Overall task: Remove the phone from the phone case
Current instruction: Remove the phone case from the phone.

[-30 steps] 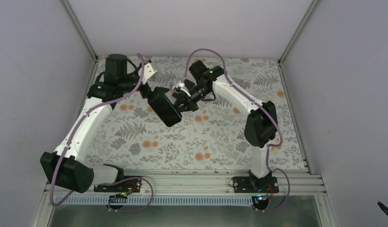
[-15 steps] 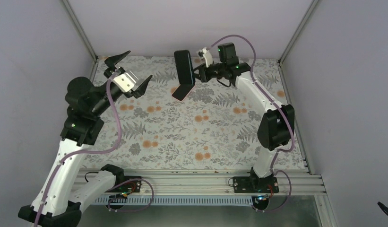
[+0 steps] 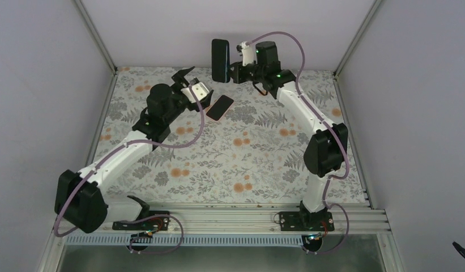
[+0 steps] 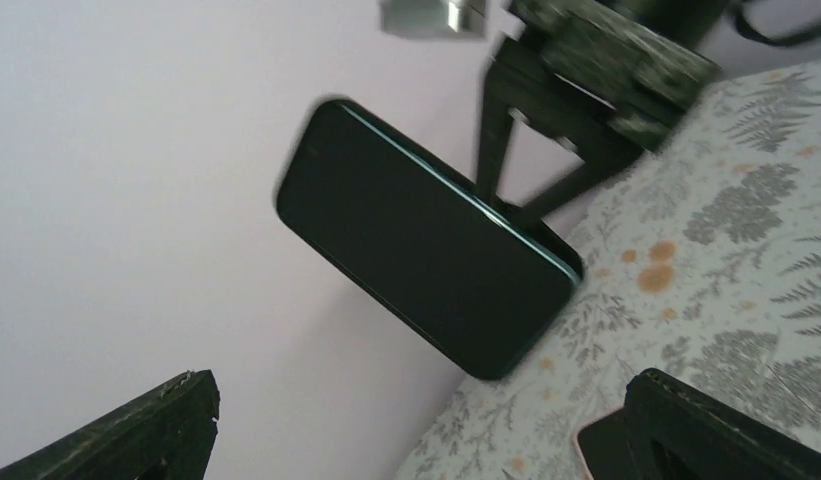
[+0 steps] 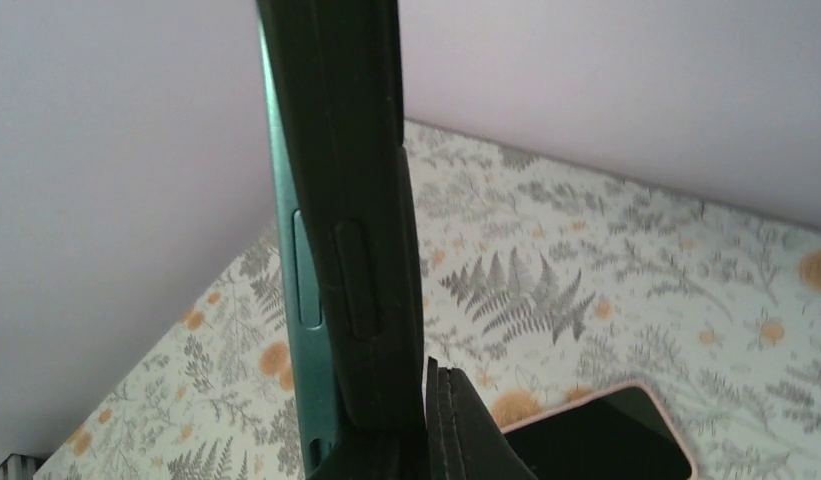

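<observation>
The phone [image 3: 220,106], glossy black, lies flat inside the salmon-pink phone case [image 3: 213,115] on the floral mat at the back centre. Its corner shows in the left wrist view [image 4: 611,452] and in the right wrist view [image 5: 601,435], framed by the pink rim [image 5: 586,400]. My left gripper [image 3: 199,83] is open and empty, just left of the case and above the mat. My right gripper [image 3: 233,71] is shut on a longer black phone [image 3: 220,60] with a teal edge [image 5: 286,250], in a dark case. It holds that phone upright in the air near the back wall.
The floral mat [image 3: 247,158] covers the table. Grey walls close the back and both sides. The held black phone [image 4: 426,265] hangs in front of my left gripper, above and behind the pink case.
My left gripper let go of the black phone in its dark case, swung out left, then came back beside the pink case. My right gripper carried that phone up toward the back wall.
</observation>
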Controlling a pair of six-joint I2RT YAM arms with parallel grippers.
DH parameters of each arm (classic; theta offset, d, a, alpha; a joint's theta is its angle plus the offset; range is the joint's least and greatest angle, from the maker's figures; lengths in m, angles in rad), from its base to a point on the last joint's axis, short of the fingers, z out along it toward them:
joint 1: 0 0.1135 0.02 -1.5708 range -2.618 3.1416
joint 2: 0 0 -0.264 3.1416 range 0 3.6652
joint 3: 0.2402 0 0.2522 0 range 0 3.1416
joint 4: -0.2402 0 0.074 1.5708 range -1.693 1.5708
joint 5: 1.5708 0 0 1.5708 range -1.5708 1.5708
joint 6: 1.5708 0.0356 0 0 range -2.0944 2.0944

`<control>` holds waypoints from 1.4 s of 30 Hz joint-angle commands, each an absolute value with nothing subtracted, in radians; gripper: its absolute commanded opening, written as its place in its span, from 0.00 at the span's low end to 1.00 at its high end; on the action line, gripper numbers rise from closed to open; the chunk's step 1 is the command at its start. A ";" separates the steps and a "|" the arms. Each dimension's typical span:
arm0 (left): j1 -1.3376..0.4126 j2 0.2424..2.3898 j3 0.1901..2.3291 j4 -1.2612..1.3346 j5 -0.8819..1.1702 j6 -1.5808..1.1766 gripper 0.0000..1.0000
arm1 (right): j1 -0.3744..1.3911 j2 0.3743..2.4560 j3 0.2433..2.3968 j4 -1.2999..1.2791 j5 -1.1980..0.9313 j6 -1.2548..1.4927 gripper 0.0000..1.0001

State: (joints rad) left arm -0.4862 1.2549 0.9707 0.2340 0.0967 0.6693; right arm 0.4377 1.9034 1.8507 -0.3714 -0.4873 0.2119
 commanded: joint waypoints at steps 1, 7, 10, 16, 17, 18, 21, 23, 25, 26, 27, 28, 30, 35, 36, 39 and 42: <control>-0.505 1.336 1.057 0.362 0.083 0.625 1.00 | 0.461 1.834 1.791 -0.281 -0.451 0.243 0.03; -0.544 1.437 1.109 0.316 0.083 0.637 1.00 | 0.463 1.835 1.803 -0.285 -0.454 0.248 0.03; -0.545 1.457 1.113 0.313 0.083 0.629 1.00 | 0.466 1.834 1.804 -0.283 -0.458 0.253 0.03; -0.545 1.502 1.142 0.295 0.072 0.593 1.00 | 0.474 1.836 1.811 -0.284 -0.464 0.253 0.03; -0.545 1.508 1.146 0.296 0.066 0.590 1.00 | 0.475 1.834 1.811 -0.284 -0.465 0.252 0.03; -0.545 1.514 1.149 0.299 0.058 0.587 1.00 | 0.476 1.832 1.810 -0.283 -0.466 0.251 0.03; -0.545 1.540 1.176 0.278 0.042 0.585 1.00 | 0.480 1.820 1.799 -0.279 -0.471 0.250 0.03; -0.545 1.549 1.188 0.269 0.044 0.587 1.00 | 0.481 1.813 1.795 -0.277 -0.471 0.250 0.03; -0.546 1.559 1.195 0.263 0.037 0.588 1.00 | 0.482 1.810 1.795 -0.277 -0.472 0.250 0.03; -0.546 1.562 1.200 0.262 0.025 0.587 0.99 | 0.483 1.809 1.796 -0.278 -0.472 0.249 0.03; -0.546 1.565 1.200 0.264 0.012 0.587 0.99 | 0.483 1.807 1.795 -0.278 -0.473 0.249 0.03; -0.546 1.567 1.201 0.268 0.002 0.589 0.99 | 0.483 1.806 1.794 -0.278 -0.474 0.249 0.03; -0.546 1.573 1.198 0.276 -0.024 0.593 0.99 | 0.483 1.804 1.792 -0.275 -0.478 0.248 0.03; -0.546 1.577 1.198 0.298 -0.078 0.593 0.98 | 0.487 1.797 1.787 -0.272 -0.481 0.247 0.03; -0.546 1.578 1.193 0.303 -0.089 0.592 0.97 | 0.488 1.796 1.785 -0.272 -0.480 0.247 0.03; -0.546 1.576 1.177 0.353 -0.123 0.597 0.97 | 0.487 1.791 1.775 -0.268 -0.486 0.247 0.03; -0.548 1.585 1.177 0.396 -0.182 0.582 0.96 | 0.489 1.786 1.765 -0.265 -0.502 0.249 0.03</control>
State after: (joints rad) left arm -0.5503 1.5700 1.1725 0.2844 -0.0742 0.6052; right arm 0.4770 1.8549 1.7718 -0.3267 -0.4576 0.2375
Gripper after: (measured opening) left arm 0.963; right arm 0.058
